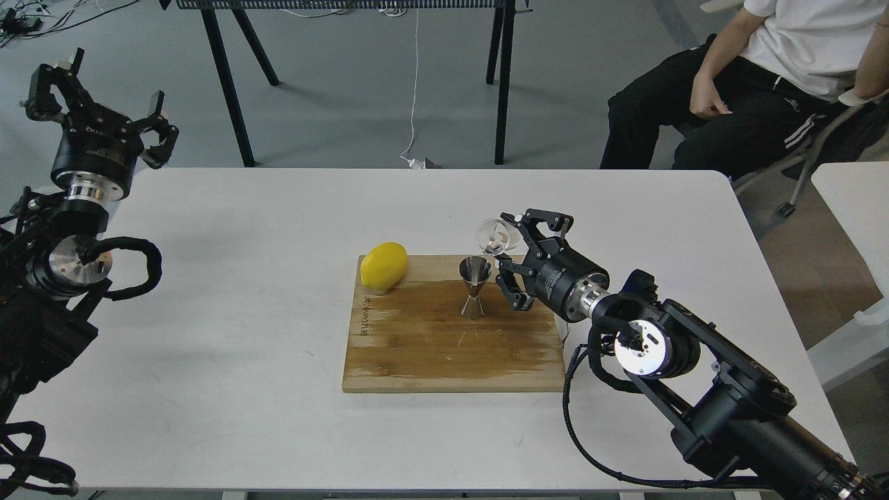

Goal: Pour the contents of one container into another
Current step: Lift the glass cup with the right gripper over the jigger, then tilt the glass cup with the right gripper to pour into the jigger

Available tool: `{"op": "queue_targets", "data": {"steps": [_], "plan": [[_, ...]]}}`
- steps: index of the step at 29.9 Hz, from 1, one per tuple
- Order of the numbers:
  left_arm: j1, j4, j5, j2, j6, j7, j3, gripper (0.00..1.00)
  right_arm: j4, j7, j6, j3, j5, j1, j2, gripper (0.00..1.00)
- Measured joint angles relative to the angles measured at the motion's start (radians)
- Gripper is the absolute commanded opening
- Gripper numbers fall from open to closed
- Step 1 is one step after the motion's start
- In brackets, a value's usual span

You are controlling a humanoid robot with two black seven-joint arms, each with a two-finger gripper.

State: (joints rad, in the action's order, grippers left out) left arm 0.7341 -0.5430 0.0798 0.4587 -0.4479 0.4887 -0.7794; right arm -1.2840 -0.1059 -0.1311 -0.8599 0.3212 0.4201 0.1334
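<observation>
1. The small clear round glass cup is tipped on its side in the air, its mouth turned toward the left, just above and to the right of the jigger's rim.
2. The right gripper holds this cup, its black fingers closed around the glass from the right side.
3. The small shiny stainless-steel hourglass-shaped jigger stands upright on the board, right of its middle, its open top cone directly below the tilted cup's lip.
4. The rectangular brown wooden cutting board lies flat near the centre of the white table; pale worn streaks run across its surface.
5. A yellow oval lemon rests on the board's far left corner, well apart from the jigger.
6. The left gripper is raised at the table's far left edge, its fingers spread wide and holding nothing.
7. Beyond the table, a seated person in a white shirt and black trousers occupies the upper right.
</observation>
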Motion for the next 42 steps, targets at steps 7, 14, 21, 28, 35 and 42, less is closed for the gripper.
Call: {"op": "queue_targets", "data": {"steps": [7,14,21,28,35,42], "plan": [[0.000,0.003,0.000,0.000,0.000,0.000,-0.001,1.00,0.002,0.009,-0.008,0.028,0.067,0.023,-0.004,0.28],[0.000,0.006,0.000,0.001,-0.002,0.000,-0.003,1.00,-0.026,0.023,-0.017,0.057,0.113,0.029,0.008,0.28],[0.000,0.006,0.000,0.002,-0.002,0.000,-0.003,1.00,-0.036,0.025,-0.018,0.059,0.149,0.029,0.031,0.28],[-0.001,0.006,0.000,0.002,-0.002,0.000,-0.004,1.00,-0.040,0.025,-0.015,0.072,0.219,0.028,0.042,0.28],[-0.001,0.006,0.000,0.002,-0.002,0.000,-0.004,1.00,-0.048,0.037,-0.015,0.115,0.268,0.031,0.046,0.28],[-0.001,0.006,0.000,0.002,-0.002,0.000,-0.004,1.00,-0.049,0.046,-0.016,0.130,0.336,0.032,0.048,0.28]]}}
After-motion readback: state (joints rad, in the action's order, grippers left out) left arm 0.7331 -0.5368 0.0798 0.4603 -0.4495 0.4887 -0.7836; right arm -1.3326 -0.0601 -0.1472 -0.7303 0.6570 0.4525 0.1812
